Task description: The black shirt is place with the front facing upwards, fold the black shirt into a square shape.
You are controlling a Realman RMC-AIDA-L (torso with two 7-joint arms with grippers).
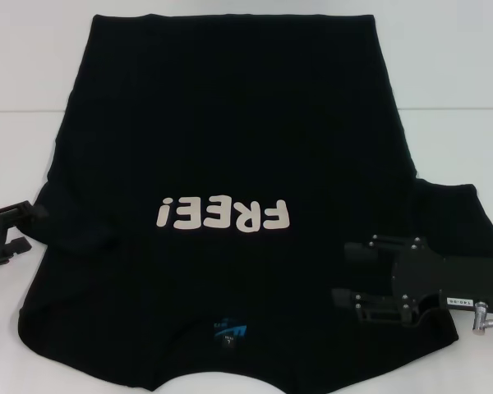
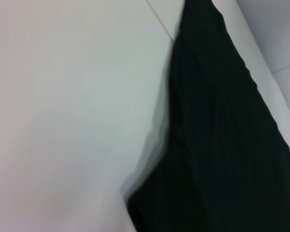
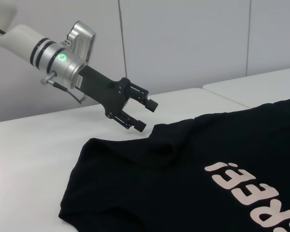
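On the white counter (image 1: 33, 98) the black shirt (image 1: 230, 139) lies flat, collar nearest the robot, its long axis running away; the left pincer (image 3: 141, 112), jaws wide, hovers just beside its left sleeve, while the right pincer (image 1: 351, 275), also wide, sits over the right shoulder

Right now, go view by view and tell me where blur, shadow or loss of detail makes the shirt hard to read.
Head view: the black shirt is one dark mass with few folds readable, though the lettering stays crisp. Left wrist view: soft and smeared, the shirt's edge blurring into a grey shadow on the table. Right wrist view: sharpest, showing the open left gripper and wrinkles near the sleeve.
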